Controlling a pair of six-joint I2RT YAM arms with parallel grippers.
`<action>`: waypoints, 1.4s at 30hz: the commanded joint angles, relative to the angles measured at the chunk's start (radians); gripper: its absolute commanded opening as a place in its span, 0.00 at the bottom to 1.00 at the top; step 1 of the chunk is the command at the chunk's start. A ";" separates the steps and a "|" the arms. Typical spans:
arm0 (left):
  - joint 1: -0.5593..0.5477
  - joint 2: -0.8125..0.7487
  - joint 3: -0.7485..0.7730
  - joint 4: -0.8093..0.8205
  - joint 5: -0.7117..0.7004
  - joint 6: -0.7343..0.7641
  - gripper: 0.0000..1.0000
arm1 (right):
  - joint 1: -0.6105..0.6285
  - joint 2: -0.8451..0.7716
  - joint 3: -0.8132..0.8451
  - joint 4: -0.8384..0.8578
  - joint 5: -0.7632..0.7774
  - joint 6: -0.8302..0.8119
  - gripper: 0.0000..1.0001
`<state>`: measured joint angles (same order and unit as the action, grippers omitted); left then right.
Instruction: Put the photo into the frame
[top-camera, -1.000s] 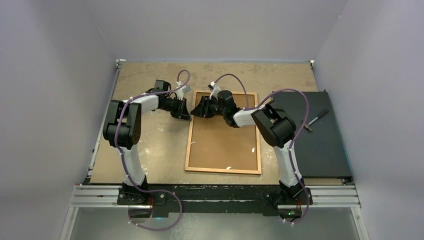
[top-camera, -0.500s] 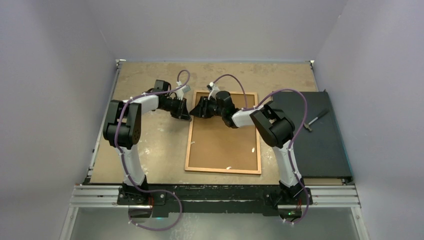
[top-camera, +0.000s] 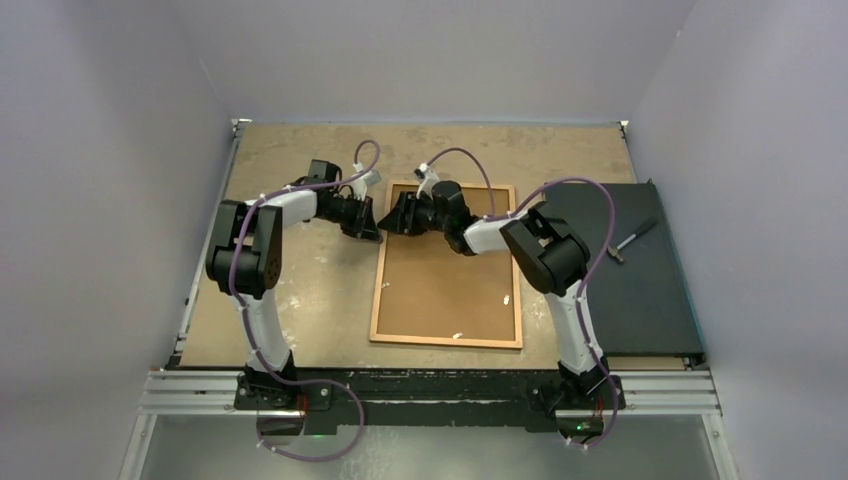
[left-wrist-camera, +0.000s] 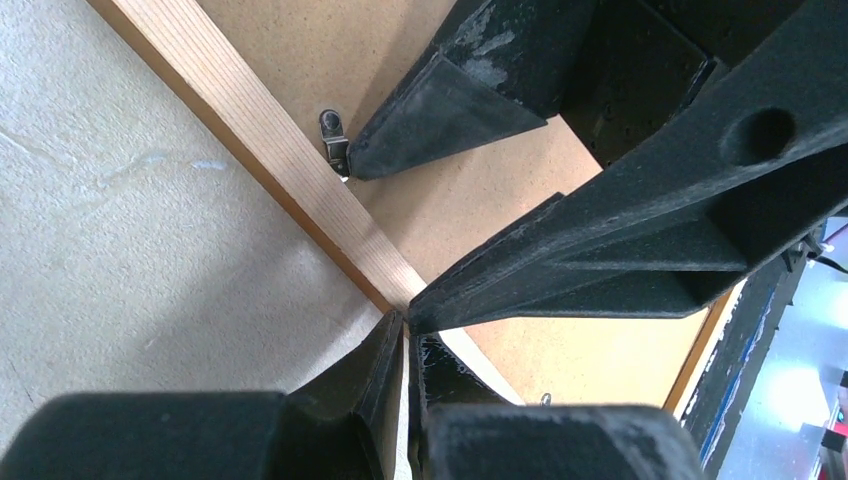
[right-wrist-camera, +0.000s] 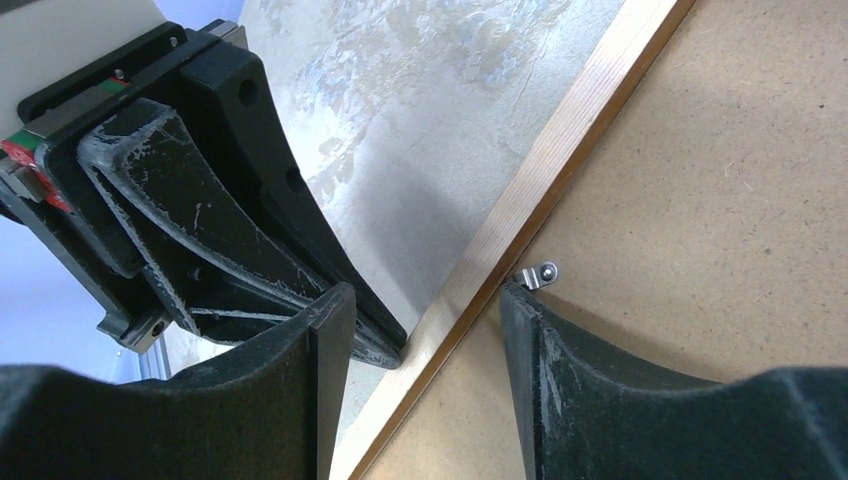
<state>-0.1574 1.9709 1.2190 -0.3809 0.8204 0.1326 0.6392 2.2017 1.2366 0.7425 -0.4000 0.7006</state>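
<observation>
The frame (top-camera: 445, 341) lies flat in the middle of the table, its orange-brown rails around a plain brown backing board (top-camera: 445, 280). The photo is hidden. My left gripper (top-camera: 372, 232) is shut, and its tips (left-wrist-camera: 405, 322) touch the outer edge of the left rail (left-wrist-camera: 250, 130) near the far corner. My right gripper (top-camera: 392, 222) is open and straddles that same rail (right-wrist-camera: 560, 150). One of its fingers (right-wrist-camera: 320, 380) is over the table outside the rail. The other finger (right-wrist-camera: 545, 380) rests on the board (right-wrist-camera: 700, 200) beside a small metal clip (right-wrist-camera: 541, 273).
A black slab (top-camera: 630, 280) lies at the right with a small metal-tipped tool (top-camera: 632, 240) on it. More clips sit along the frame's inner edge, one near the bottom rail (top-camera: 458, 336). Walls close in the table on three sides.
The right arm has edged slightly left over the frame's far left corner. The left arm has stayed where it was.
</observation>
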 joint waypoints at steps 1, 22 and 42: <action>0.017 -0.034 0.026 -0.055 0.021 0.047 0.03 | 0.008 -0.088 0.015 -0.033 -0.048 0.004 0.61; -0.009 -0.205 -0.092 -0.157 -0.247 0.319 0.20 | -0.186 -0.430 -0.037 -0.617 0.387 -0.133 0.84; -0.156 -0.307 -0.227 -0.159 -0.434 0.548 0.17 | -0.409 -0.280 0.053 -0.741 0.484 -0.176 0.99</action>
<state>-0.2977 1.7210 1.0122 -0.5358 0.4206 0.6003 0.2291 1.8927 1.2186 0.0269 0.1337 0.5396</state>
